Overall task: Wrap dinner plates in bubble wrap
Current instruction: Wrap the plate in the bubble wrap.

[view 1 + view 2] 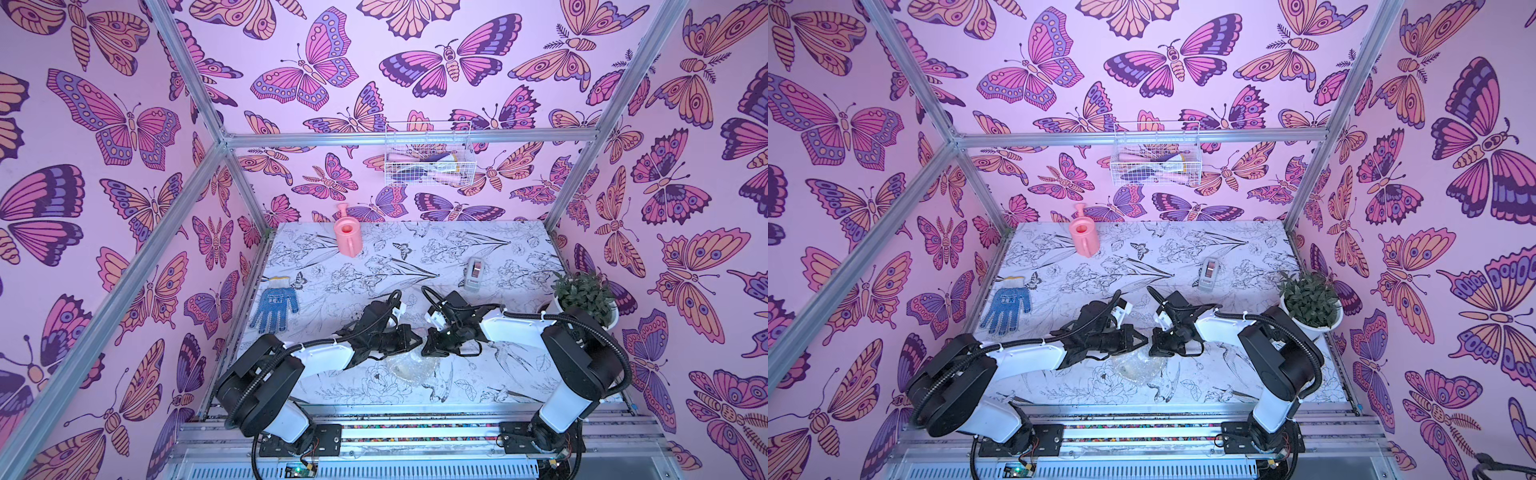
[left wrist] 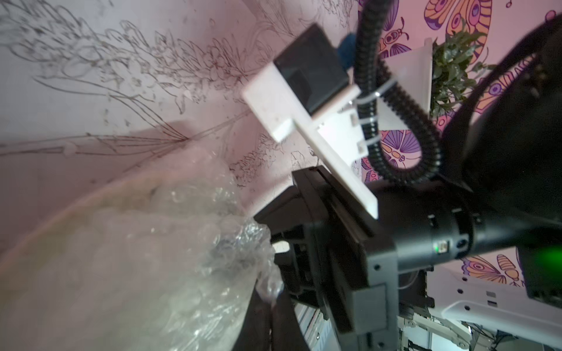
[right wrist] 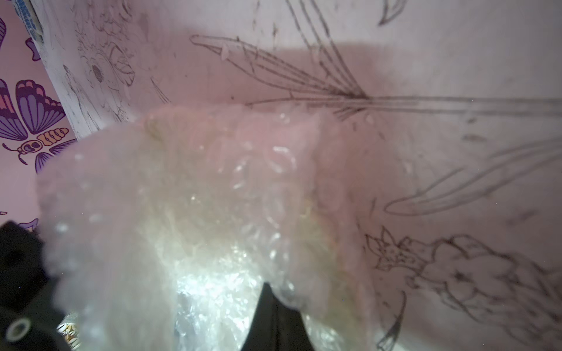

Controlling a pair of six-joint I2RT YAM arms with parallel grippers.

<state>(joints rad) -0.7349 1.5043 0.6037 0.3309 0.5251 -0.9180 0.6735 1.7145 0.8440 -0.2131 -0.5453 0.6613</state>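
Note:
The bubble wrap (image 1: 412,368) (image 1: 1138,366) lies bunched into a crinkly clear bundle near the table's front middle, under both gripper tips. The dinner plate shows only as a blurred cream curved rim (image 2: 100,197) and a cream tint (image 3: 188,231) through the wrap; its motifs are hidden. My left gripper (image 1: 417,341) (image 2: 270,299) reaches in from the left, shut on a pinch of wrap at its tip. Facing it from the right, my right gripper (image 1: 429,345) (image 3: 267,293) is shut with wrap (image 3: 213,188) folded over its dark fingers. The two tips almost touch above the bundle.
A blue glove (image 1: 275,305) lies at the left. A pink watering can (image 1: 348,237) stands at the back, with a grey tape dispenser (image 1: 474,274) right of centre. A potted plant (image 1: 584,297) sits by the right arm, and a wire basket (image 1: 428,160) hangs on the back wall.

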